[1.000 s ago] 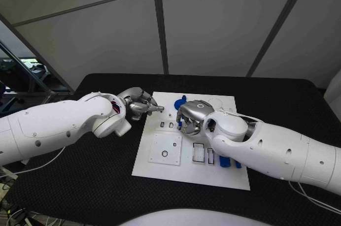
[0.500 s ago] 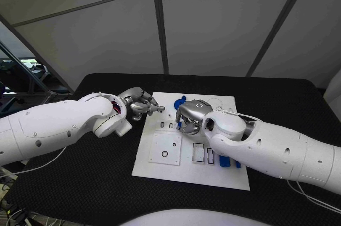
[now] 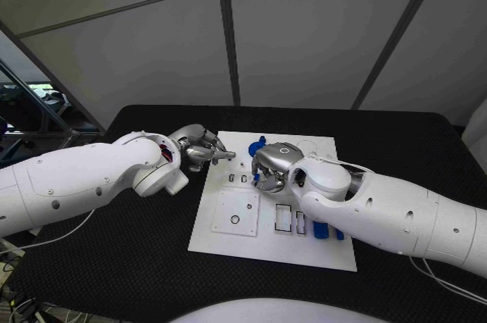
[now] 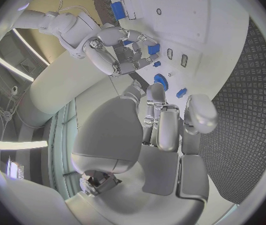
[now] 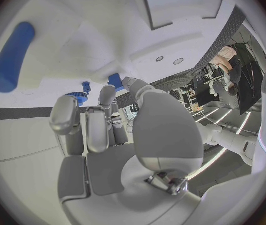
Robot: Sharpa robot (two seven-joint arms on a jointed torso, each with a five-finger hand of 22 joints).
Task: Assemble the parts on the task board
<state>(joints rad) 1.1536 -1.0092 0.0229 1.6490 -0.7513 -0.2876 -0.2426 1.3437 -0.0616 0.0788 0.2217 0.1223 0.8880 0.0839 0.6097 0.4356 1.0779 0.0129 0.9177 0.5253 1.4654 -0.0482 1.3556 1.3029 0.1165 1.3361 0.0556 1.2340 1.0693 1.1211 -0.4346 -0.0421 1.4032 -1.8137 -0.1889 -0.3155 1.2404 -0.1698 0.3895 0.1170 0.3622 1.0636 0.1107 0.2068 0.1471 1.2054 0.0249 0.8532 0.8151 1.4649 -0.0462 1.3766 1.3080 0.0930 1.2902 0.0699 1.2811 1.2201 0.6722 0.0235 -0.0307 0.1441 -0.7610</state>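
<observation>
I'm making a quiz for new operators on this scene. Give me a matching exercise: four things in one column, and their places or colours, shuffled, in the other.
Things:
1. left hand
2. right hand
3. blue part
4. table

Places or colours:
a. over the middle of the board
b. at the board's left edge, toward its far end
c. black, under the board
d. on the board's near right part, beside the right forearm

Pairs: 1-b, 2-a, 3-d, 4-c

No readable text, label, brand, number or sign is showing anywhere in the head view or wrist views.
</observation>
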